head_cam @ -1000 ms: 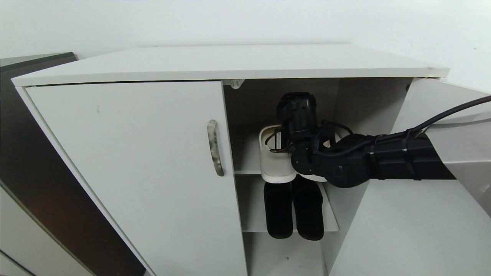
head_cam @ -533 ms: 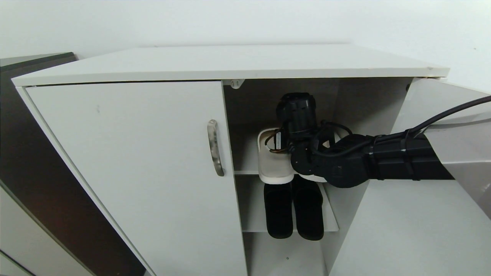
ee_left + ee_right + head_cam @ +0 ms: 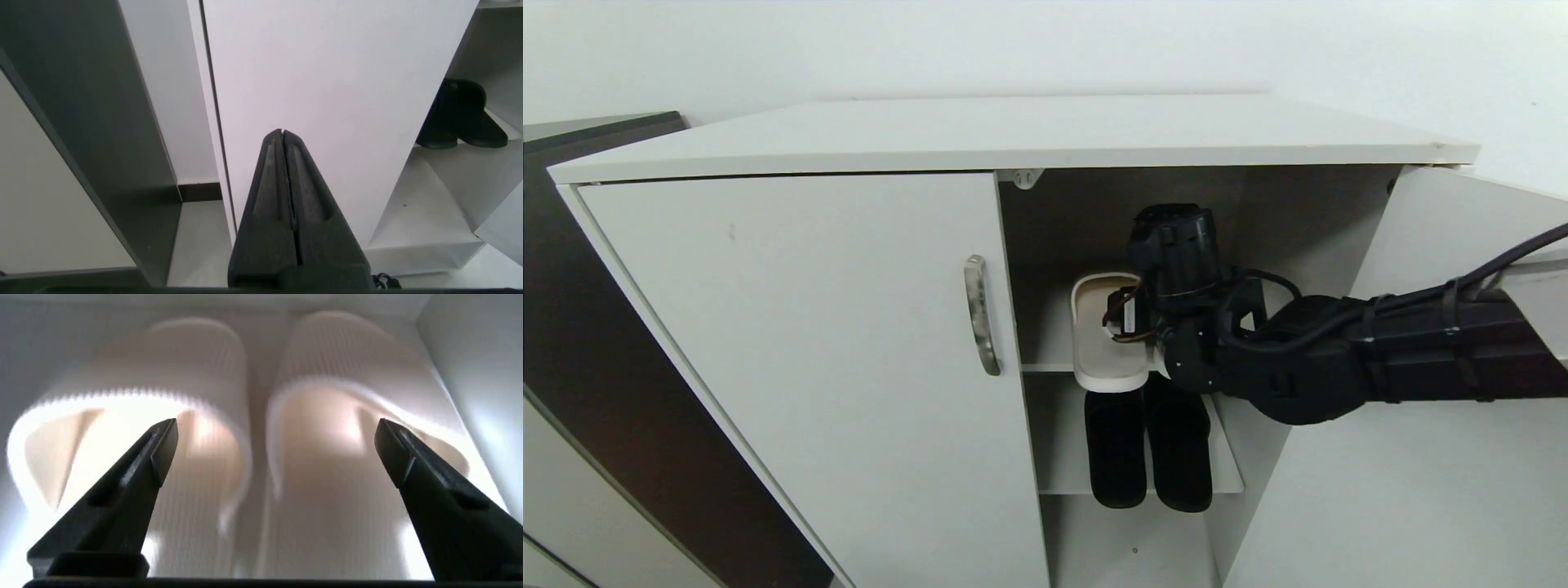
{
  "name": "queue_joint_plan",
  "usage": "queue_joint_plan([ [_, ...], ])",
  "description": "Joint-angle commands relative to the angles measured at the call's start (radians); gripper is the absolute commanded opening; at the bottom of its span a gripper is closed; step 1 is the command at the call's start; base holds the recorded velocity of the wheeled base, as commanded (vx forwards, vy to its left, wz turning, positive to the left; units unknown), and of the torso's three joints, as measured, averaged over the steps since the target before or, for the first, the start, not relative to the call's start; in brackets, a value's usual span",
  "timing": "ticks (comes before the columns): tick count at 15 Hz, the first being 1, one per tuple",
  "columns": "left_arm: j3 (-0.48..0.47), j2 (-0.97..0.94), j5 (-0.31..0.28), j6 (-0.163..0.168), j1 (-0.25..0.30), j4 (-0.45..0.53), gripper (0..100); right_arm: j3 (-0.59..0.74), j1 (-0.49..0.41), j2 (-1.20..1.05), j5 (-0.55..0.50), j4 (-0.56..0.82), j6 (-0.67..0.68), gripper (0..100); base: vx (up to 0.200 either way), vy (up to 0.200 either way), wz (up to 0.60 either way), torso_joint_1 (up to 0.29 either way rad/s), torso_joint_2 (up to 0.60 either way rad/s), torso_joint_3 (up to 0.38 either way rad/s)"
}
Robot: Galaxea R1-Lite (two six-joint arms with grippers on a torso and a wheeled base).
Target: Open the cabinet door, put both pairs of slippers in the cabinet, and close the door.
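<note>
Right arm [image 3: 1339, 359] extends into the cabinet [image 3: 1013, 131], jaws spread over the white slippers [image 3: 327, 457]. Left arm's [image 3: 290, 212] jaws are pressed together. In the head view the wrist hides one slipper.

The cabinet [image 3: 1013, 131] has its left door [image 3: 809, 343] shut and its right door [image 3: 1380, 490] open. The right arm [image 3: 1339, 359] is inside, over white slippers [image 3: 1107, 359] on one shelf; black slippers [image 3: 1147, 449] sit on the shelf below.

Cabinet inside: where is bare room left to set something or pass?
Bare: the bottom floor under the black slippers; strips of lower shelf and upper shelf beside the closed door. Crowded: upper shelf's right, where the open right gripper is at the white slippers.
</note>
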Motion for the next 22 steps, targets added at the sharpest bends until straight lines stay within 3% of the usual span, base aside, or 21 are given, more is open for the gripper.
queue_joint_plan([
  [1,0.0,0.001,0.0,0.001,0.0,0.0,0,0.106,0.037,-0.117,0.0,-0.009,0.019,100,0.0,0.0,0.0,0.0,0.0,0.0],
  [4,0.0,0.001,0.0,0.001,0.0,0.0,0,0.362,0.133,-0.353,0.016,-0.083,0.017,100,0.0,0.0,0.0,0.0,0.0,0.0],
  [7,0.0,0.001,-0.002,0.005,0.0,0.0,0,0.403,0.192,-0.399,0.02,-0.086,0.013,100,0.0,0.0,0.0,0.0,0.0,0.0],
  [8,0.0,0.001,0.0,0.004,0.0,0.0,0,0.416,0.194,-0.394,0.023,-0.087,0.014,0,0.0,0.0,0.0,0.0,0.0,0.0],
  [22,0.0,0.001,0.0,0.001,0.0,0.0,0,0.482,0.192,-0.33,0.016,-0.089,-0.001,0,0.0,0.0,0.0,0.0,0.0,0.0],
])
